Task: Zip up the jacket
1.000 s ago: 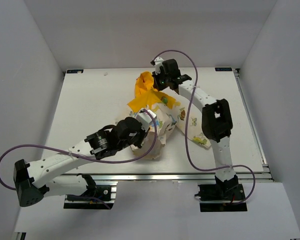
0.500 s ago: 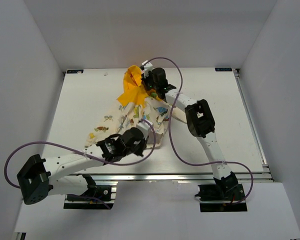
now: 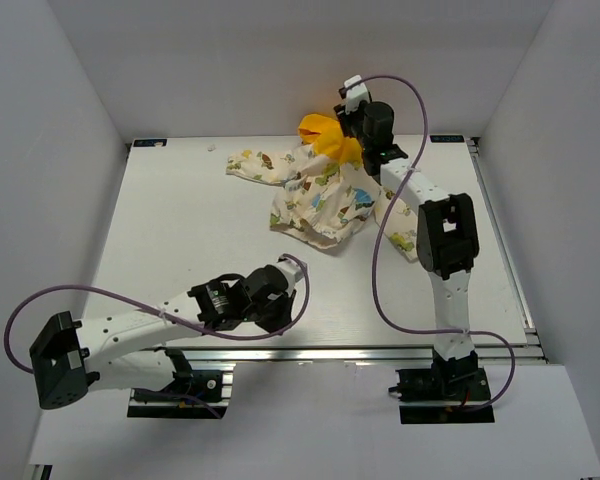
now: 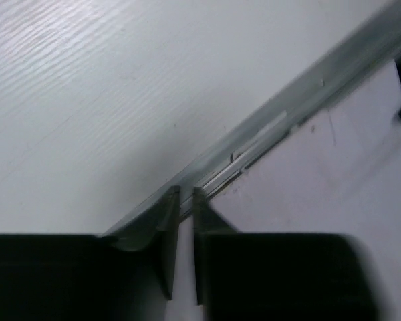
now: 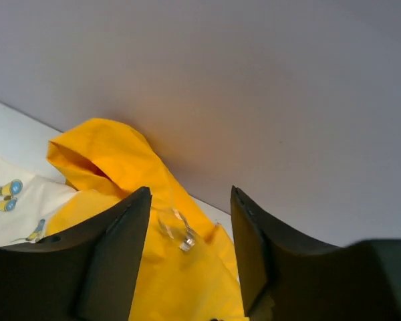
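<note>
The jacket (image 3: 320,200) lies crumpled at the back of the table, cream with cartoon prints, one sleeve (image 3: 248,164) stretched to the left. Its yellow hood (image 3: 323,133) rests against the back wall. My right gripper (image 3: 358,138) hovers just above the hood, jaws wide open and empty. The right wrist view shows the hood (image 5: 113,167) and a clear zipper pull (image 5: 179,231) below the right gripper (image 5: 189,190). My left gripper (image 3: 278,305) is far from the jacket by the table's front edge. In its wrist view the left gripper (image 4: 186,190) shows a narrow empty gap.
An aluminium rail (image 3: 330,352) runs along the table's front edge, right under the left gripper's fingers (image 4: 170,207). The back wall (image 5: 254,80) stands close behind the right gripper. Purple cables loop from both arms. White side walls enclose the table.
The jacket has been carried from the middle to the back of the table. Both grippers have let go and opened. The left arm has drawn back to the front edge.
</note>
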Available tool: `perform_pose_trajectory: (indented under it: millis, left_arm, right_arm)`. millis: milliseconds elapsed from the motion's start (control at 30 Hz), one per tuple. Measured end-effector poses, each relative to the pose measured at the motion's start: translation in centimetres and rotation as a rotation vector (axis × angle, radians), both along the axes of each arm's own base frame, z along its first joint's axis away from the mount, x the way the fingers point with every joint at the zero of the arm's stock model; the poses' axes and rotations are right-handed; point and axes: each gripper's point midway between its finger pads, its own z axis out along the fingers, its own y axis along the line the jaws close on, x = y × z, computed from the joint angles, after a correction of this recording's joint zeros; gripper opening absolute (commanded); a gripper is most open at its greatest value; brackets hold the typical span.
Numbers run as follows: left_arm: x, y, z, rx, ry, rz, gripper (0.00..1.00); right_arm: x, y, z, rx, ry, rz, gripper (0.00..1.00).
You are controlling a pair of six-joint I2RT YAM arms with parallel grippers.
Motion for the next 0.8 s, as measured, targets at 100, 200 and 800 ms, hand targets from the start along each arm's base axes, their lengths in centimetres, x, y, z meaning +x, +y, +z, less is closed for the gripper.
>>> perform_pose_trajectory:
  millis: [100, 200, 800]
  left_arm:
    - [2.0, 0.3, 0.8, 0.044, -0.019, 0.088, 0.62]
    - [6.0, 0.5, 2.6, 0.051, -0.048, 0.232, 0.63]
    - [30.0, 3.4, -2.2, 0.147, 0.002, 0.645, 0.77]
  right_arm:
    - [-0.4, 0.9, -0.6, -0.019, 0.016, 0.004, 0.83]
    - [-1.1, 1.3, -2.2, -0.028, 0.079, -0.013, 0.86]
    - [-14.3, -9.2, -10.8, 0.254, 0.679, -0.291, 0.89]
